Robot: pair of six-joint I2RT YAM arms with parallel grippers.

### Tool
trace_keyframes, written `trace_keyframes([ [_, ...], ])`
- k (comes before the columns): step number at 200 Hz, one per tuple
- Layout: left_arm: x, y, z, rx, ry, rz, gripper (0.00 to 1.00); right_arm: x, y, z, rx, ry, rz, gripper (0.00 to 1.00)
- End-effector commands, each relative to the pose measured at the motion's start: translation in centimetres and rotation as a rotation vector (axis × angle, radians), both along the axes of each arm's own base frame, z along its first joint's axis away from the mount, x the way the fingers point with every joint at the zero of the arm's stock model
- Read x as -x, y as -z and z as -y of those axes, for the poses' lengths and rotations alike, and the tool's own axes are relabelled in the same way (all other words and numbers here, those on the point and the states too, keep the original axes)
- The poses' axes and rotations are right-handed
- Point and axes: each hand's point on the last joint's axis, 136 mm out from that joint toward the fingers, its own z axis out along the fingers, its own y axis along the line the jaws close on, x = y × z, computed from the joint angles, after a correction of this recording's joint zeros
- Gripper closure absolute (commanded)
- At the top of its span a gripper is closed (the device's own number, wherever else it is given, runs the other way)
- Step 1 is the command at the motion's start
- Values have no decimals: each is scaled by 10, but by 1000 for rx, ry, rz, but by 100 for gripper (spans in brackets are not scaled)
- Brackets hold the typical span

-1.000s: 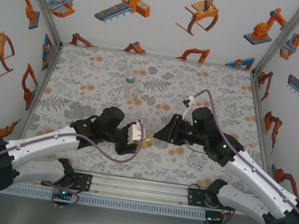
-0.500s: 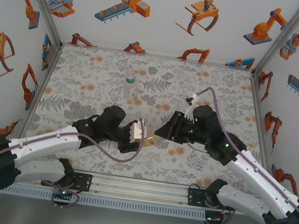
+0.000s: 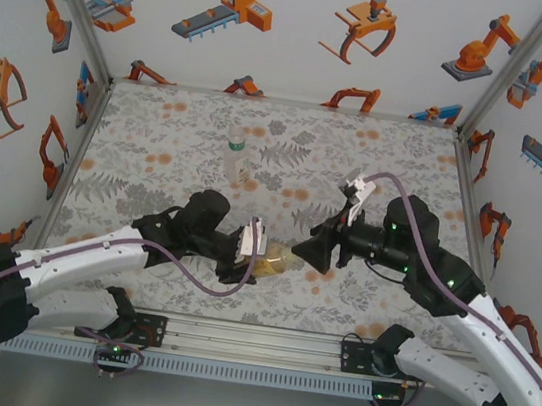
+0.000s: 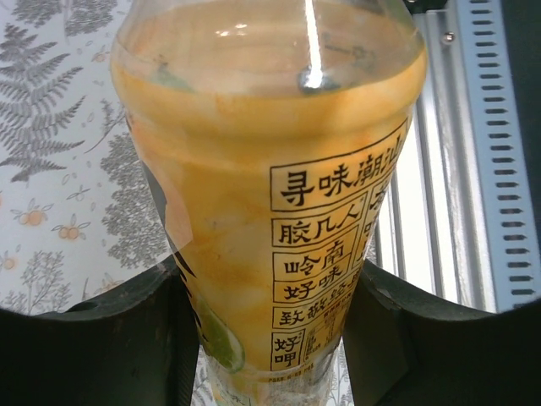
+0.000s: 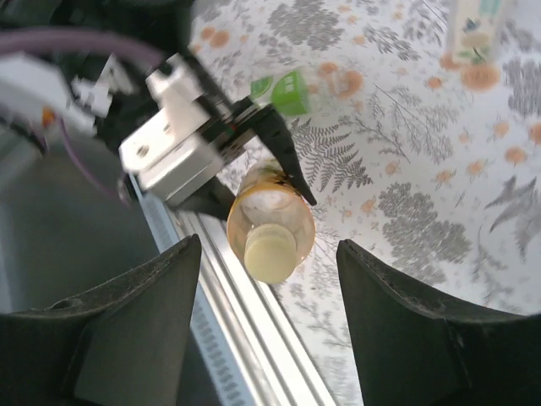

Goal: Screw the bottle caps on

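Now the left gripper [image 3: 257, 249] is clamped on the tall amber-yellow plastic bottle [image 4: 270, 169], tipping it toward the right gripper [image 5: 269, 254]. Beyond the left gripper stands a clear labelled bottle [image 3: 237, 158], and a short green bottle [image 5: 292, 91] lies nearer. The right gripper's jaws are spread, with the small pale round cap [image 5: 270, 252] on the amber neck between them, touching neither.

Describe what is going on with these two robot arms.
The left gripper clamps the amber-yellow bottle, held sideways. A pale cap sits on its neck, facing the right gripper, whose jaws stand open just off it. The green bottle lies on the mat; the clear bottle stands farther back.
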Motion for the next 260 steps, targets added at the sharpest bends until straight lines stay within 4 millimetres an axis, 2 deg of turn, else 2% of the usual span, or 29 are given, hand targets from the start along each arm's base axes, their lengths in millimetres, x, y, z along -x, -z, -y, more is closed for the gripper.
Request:
trace_keyframes([
  [1, 19, -14, 4, 27, 107, -43, 100, 57, -6, 0, 37, -407, 385, 39],
  [19, 26, -14, 5, 19, 137, -72, 100, 76, 0, 3, 48, -560, 541, 39],
  [47, 33, -13, 6, 7, 168, -101, 100, 79, 9, 1, 71, -633, 638, 39],
  [89, 38, -13, 7, 6, 188, -116, 100, 81, 25, -4, 82, -700, 613, 42],
  [136, 39, -16, 8, 13, 196, -118, 100, 72, 43, -8, 107, -679, 614, 52],
  [163, 40, -16, 8, 12, 196, -120, 100, 73, 44, -9, 100, -686, 612, 55],
  [260, 40, -13, 8, 3, 195, -129, 100, 77, 36, -12, 53, -701, 612, 57],
])
